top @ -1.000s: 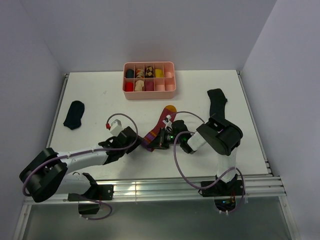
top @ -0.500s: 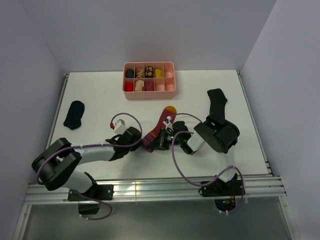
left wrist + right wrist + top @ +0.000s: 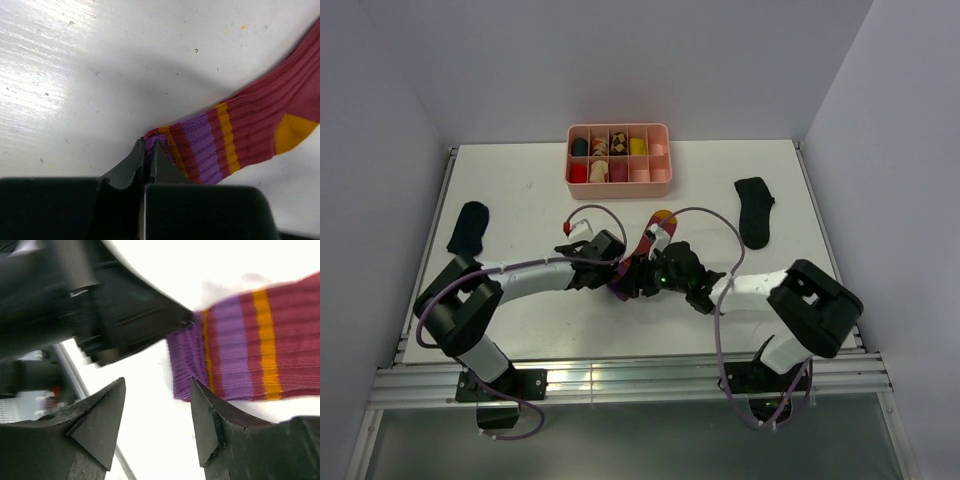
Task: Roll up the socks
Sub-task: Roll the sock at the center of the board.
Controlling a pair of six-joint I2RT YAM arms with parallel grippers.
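- The left end effector has its fingers pressed together on the purple cuff edge of the striped sock, pinching it low over the white surface.
- From that pinch the sock runs off to this end effector's right in maroon and purple bands, then an orange-yellow patch.
- The right end effector has its fingers apart and holds nothing. The sock's cuff end lies just ahead of them, where the other arm's dark tip meets it.
- One black sock lies well off to the left of the left end effector.
- The other black sock lies beyond the right end effector, to its right.
- The pink divided tray sits beyond both, well apart.
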